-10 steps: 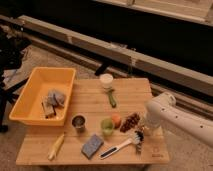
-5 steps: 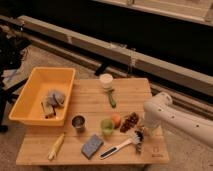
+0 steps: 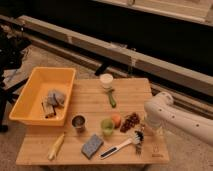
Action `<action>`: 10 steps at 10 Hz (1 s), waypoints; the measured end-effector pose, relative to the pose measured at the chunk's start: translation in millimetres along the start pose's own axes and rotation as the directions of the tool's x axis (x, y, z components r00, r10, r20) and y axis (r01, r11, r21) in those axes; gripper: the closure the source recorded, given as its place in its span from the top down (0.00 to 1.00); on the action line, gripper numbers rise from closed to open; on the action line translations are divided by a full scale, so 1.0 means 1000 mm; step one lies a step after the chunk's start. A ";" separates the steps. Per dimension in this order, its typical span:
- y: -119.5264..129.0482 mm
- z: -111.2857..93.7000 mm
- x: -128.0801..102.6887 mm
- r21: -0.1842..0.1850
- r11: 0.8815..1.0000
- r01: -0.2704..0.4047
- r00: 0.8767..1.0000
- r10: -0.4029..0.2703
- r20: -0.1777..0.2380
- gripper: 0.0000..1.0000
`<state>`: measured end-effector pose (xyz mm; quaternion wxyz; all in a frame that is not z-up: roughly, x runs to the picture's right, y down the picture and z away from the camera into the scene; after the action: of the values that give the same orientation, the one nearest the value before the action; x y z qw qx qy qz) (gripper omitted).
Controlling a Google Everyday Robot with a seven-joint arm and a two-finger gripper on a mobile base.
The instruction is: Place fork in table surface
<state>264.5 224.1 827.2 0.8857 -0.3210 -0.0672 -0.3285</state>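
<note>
A tub [image 3: 52, 70] sits at the table's [image 3: 131, 93] left. Mid-table lie a sponge [image 3: 92, 145], a brush [image 3: 120, 148] and grapes [image 3: 131, 121]. Just right of the grapes, the gripper [image 3: 144, 133] hangs low over the wood, and the fork [image 3: 142, 129] is a slim glint there. Whether the gripper is apart or clamped, I cannot tell.

The pale plank wooden table surface [image 3: 132, 90] bears a yellow plastic tub [image 3: 30, 107], a small steel cup [image 3: 78, 122], a grey sponge [image 3: 92, 145] and a black-and-white dish brush [image 3: 120, 148]. The white arm's gripper [image 3: 143, 131] hangs just beside the dark grape bunch [image 3: 131, 121]
</note>
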 end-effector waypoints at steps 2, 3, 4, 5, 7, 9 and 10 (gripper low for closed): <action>0.005 0.000 0.009 -0.015 1.000 -0.006 1.000 0.006 -0.018 0.65; 0.011 0.000 0.016 -0.026 0.999 -0.018 1.000 0.017 -0.026 0.65; 0.013 -0.001 0.018 -0.029 0.999 -0.019 0.999 0.018 -0.028 0.65; 0.017 -0.002 0.021 -0.034 0.999 -0.021 0.999 0.020 -0.031 0.65; 0.028 -0.005 0.023 -0.046 0.999 -0.016 0.999 0.015 -0.034 0.65; 0.038 -0.007 0.027 -0.058 0.998 -0.013 0.999 0.011 -0.038 0.65; 0.045 -0.007 0.031 -0.069 0.998 -0.014 0.999 0.011 -0.041 0.65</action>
<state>315.8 228.7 808.2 0.8773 -0.3452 -0.0357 -0.3316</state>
